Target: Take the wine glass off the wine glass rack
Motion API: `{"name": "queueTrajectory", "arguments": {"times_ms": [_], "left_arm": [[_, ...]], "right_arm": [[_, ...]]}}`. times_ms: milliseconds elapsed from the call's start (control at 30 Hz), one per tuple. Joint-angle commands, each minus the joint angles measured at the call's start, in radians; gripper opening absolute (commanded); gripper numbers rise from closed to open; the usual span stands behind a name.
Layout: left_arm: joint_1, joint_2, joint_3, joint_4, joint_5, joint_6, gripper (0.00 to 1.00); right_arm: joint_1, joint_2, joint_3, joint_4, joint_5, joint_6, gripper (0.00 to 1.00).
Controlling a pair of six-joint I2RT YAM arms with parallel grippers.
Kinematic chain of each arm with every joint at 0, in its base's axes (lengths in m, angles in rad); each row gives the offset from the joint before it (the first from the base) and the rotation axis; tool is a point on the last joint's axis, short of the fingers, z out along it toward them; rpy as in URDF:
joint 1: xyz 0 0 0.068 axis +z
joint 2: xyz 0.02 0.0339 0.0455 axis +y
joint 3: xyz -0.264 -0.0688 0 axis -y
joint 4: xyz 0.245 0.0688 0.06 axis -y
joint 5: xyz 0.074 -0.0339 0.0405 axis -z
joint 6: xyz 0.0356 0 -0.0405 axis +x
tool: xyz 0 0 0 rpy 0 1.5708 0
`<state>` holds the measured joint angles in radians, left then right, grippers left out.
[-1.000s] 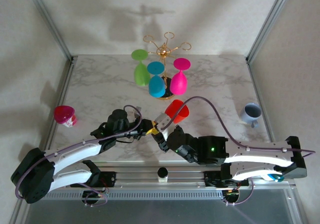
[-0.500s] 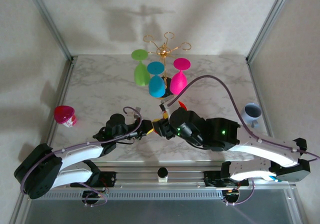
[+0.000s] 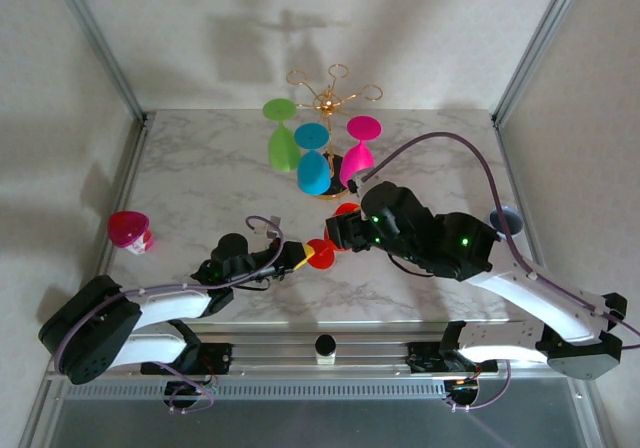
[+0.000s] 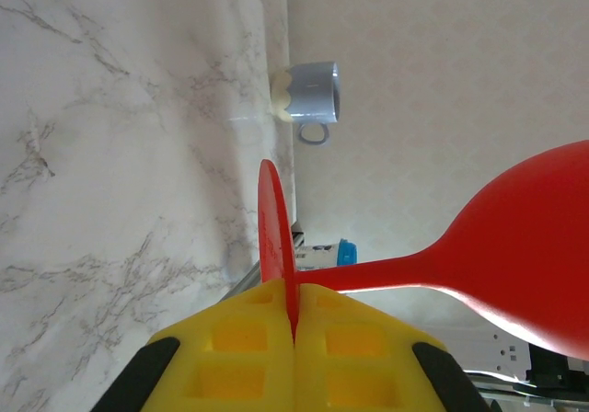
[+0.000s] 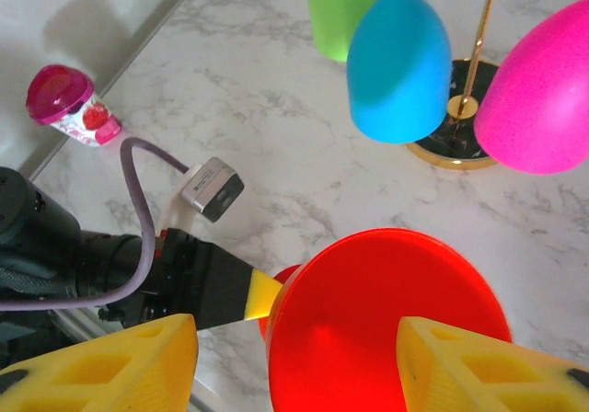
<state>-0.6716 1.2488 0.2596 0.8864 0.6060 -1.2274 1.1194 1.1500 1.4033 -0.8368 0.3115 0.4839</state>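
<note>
Red marks the one in hand: the glossy red wine glass (image 5: 386, 320) is already off the thin gold wire wine glass rack (image 3: 328, 98) and sits in front of it, between the two arms. The left pincer (image 4: 294, 315) is clamped tight on the thin edge of the glass's round foot. The right pincer (image 5: 294, 366) stands wide apart on either side of the bowl and grips nothing. We judge this to be the handover step, with the glass now resting on the left arm's hold alone. The next move, as we see it, asks the right arm to close on the bowl without brushing the hanging glasses close by. The left arm then has to let go of the glass. A pinch on the foot's edge is slim, so the glass could pivot. By our count there are four wine glasses: the red one, and a green one (image 3: 283, 148), a blue one (image 3: 313, 168) and a pink one (image 3: 357, 163) hanging bowl-down from the rack. We also count one rack, one grey-blue mug (image 4: 313, 92) and one small pink-lidded cup (image 5: 69, 99).
</note>
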Motion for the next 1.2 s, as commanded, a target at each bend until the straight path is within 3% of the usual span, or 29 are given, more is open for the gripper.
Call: {"name": "queueTrajectory", "arguments": {"times_ms": [0,367,600,767,900,1100,1167], "left_arm": [[-0.006,0.011,-0.006,0.091,0.011,0.003,0.00],[-0.006,0.032,0.004,0.078,0.009,0.008,0.00],[-0.006,0.031,0.007,0.072,0.005,0.005,0.00],[-0.006,0.027,0.009,0.066,0.004,0.007,0.00],[-0.006,0.023,0.009,0.065,0.000,0.006,0.00],[-0.006,0.020,0.012,0.054,-0.003,0.005,0.00],[-0.006,0.016,0.015,0.045,-0.004,0.006,0.00]], "right_arm": [[-0.015,0.025,0.026,-0.039,-0.052,-0.002,0.57],[-0.032,0.053,0.000,-0.016,-0.116,-0.003,0.38],[-0.042,0.059,-0.019,-0.010,-0.125,0.001,0.33],[-0.051,0.059,-0.033,-0.002,-0.139,0.005,0.25],[-0.053,0.059,-0.040,0.002,-0.144,0.009,0.24],[-0.056,0.054,-0.047,0.007,-0.144,0.010,0.02],[-0.056,0.051,-0.047,0.008,-0.145,0.011,0.00]]}}
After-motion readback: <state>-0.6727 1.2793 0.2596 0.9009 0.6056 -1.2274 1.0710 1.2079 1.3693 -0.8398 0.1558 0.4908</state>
